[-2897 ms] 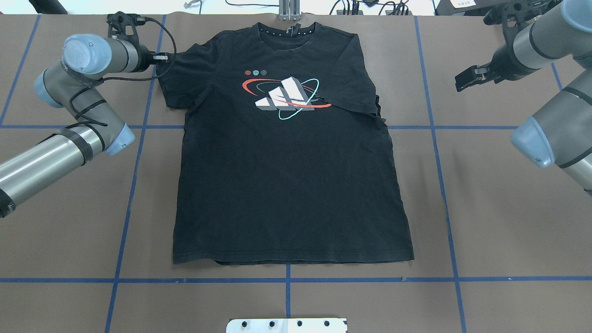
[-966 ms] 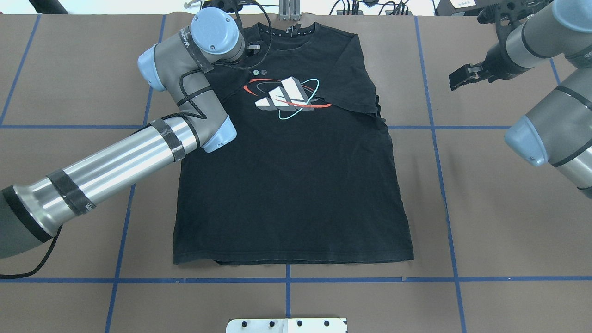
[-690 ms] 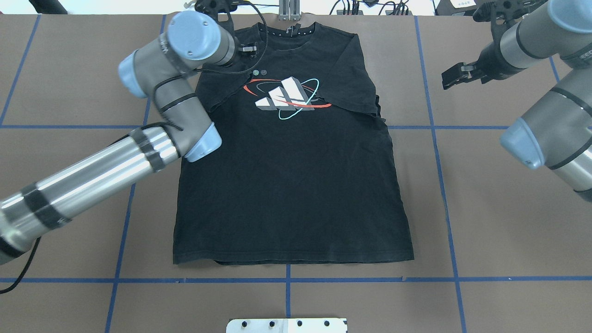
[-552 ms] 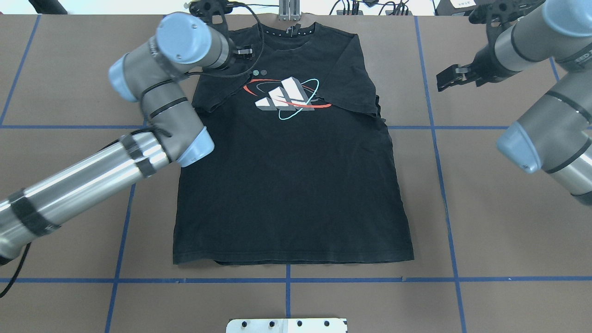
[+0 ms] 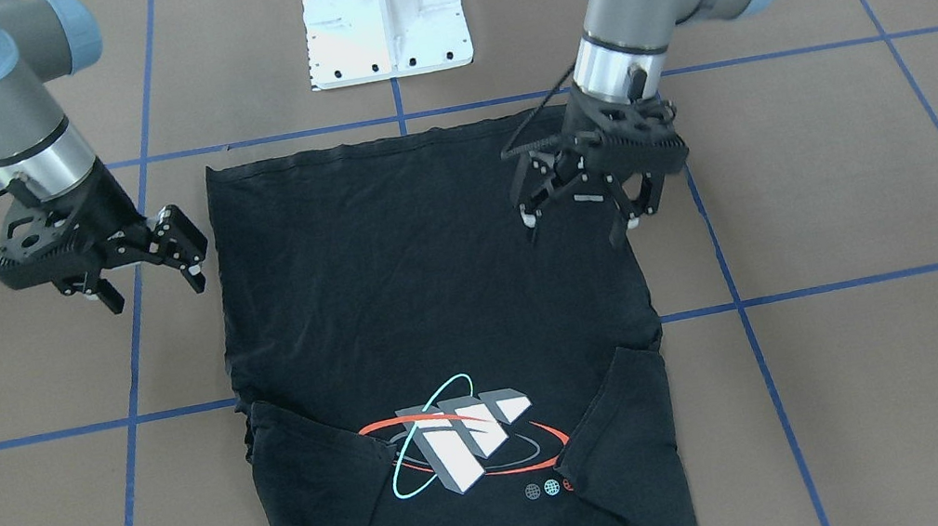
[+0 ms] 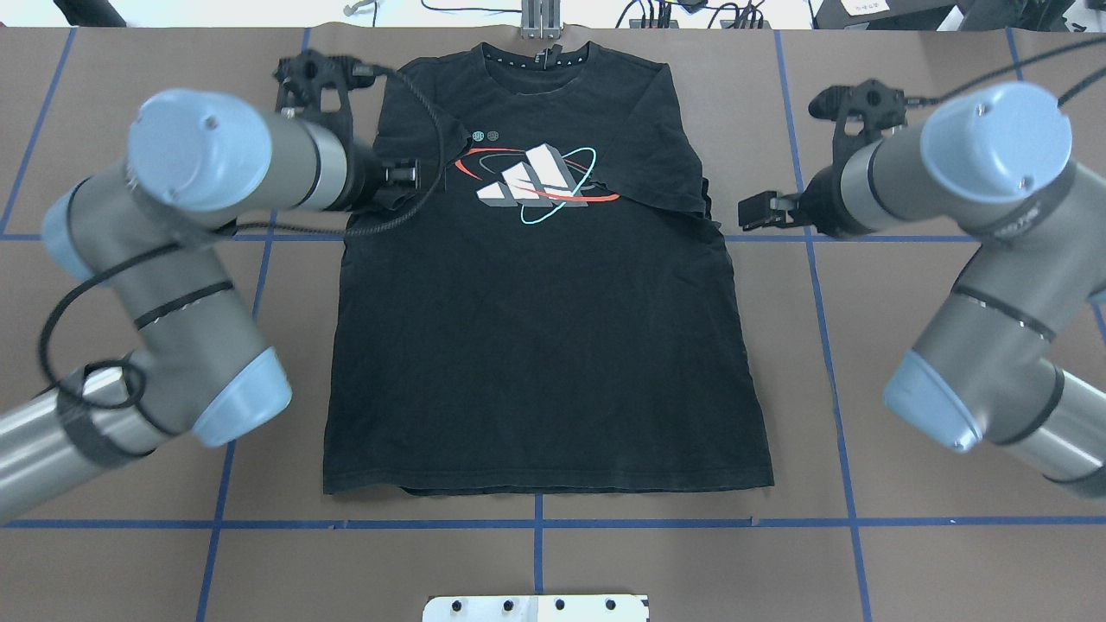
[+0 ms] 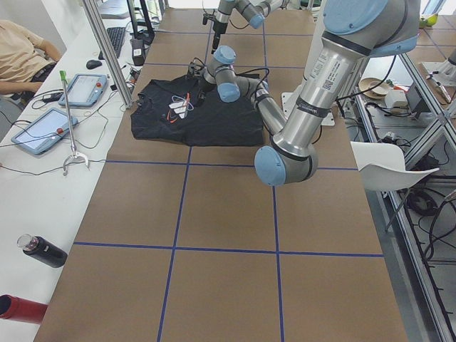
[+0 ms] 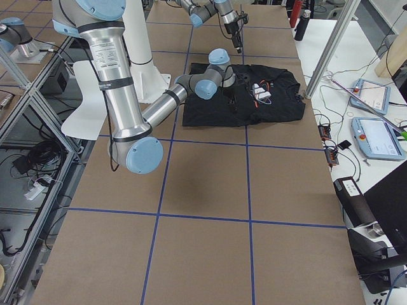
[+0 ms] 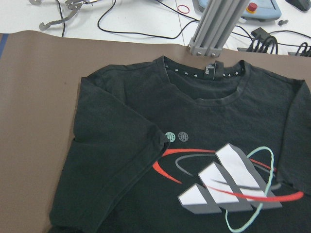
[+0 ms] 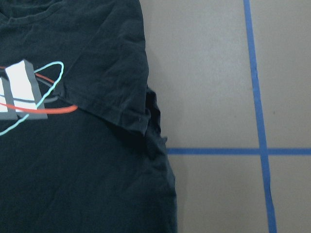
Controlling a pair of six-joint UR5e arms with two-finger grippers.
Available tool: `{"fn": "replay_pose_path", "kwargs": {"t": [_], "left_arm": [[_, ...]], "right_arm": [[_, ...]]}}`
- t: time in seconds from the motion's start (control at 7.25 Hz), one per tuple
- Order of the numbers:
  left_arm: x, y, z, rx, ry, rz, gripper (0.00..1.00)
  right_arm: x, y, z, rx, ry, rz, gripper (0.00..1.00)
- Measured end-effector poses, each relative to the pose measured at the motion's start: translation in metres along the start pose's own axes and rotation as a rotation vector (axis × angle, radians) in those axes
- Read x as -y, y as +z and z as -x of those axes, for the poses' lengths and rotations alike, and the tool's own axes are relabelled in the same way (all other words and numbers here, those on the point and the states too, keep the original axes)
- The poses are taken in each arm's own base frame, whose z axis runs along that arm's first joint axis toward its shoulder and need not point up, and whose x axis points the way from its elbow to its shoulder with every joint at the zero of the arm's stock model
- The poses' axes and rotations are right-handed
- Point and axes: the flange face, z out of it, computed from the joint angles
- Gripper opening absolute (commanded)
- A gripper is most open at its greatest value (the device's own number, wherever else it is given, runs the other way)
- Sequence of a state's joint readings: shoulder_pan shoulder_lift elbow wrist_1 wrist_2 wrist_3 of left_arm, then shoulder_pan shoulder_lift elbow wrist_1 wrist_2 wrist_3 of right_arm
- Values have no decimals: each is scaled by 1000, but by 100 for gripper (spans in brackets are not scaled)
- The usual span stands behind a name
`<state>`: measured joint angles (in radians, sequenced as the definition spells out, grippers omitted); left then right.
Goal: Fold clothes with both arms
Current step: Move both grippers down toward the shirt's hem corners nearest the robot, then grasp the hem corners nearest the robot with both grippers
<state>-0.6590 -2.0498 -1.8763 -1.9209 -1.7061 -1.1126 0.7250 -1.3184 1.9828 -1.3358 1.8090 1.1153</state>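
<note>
- The T-shirt (image 6: 544, 345) lies flat on the brown table (image 6: 691, 570), logo (image 6: 536, 183) facing up. Its collar (image 9: 204, 72) is at the far edge from the robot and its hem is toward the white base (image 5: 384, 13).
- Both sleeves are folded in onto the chest. The left sleeve (image 9: 116, 145) has its hem running up against the red sweep of the logo, and the right sleeve (image 10: 107, 73) laps over the logo's other end.
- Below that right fold, the side of the shirt is a little bunched and wrinkled.
- The left gripper (image 5: 578, 229) hangs over the shirt's left side with its fingers spread wide. There is nothing between them, and it is clear of the cloth.
- The right gripper (image 5: 157, 294) also has its jaws apart and is empty. It is above bare table just beside the shirt's right edge, near a blue tape line (image 10: 256, 97).
- Neither arm has hold of the shirt.
</note>
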Motion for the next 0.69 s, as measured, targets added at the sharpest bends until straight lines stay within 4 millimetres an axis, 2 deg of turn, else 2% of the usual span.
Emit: {"fn": "replay_pose_path", "kwargs": {"t": [0.14, 0.28, 0.55, 0.69], "left_arm": [[-34, -17, 2, -26, -16, 42, 100], [-70, -25, 4, -39, -47, 89, 100], [-138, -20, 18, 9, -86, 142, 100], [-167, -14, 26, 40, -104, 166, 100]], "right_arm": [[-35, -1, 5, -5, 16, -1, 100], [-74, -3, 11, -9, 37, 0, 100], [-142, -20, 16, -3, 57, 4, 100], [-159, -31, 13, 1, 54, 7, 100]]}}
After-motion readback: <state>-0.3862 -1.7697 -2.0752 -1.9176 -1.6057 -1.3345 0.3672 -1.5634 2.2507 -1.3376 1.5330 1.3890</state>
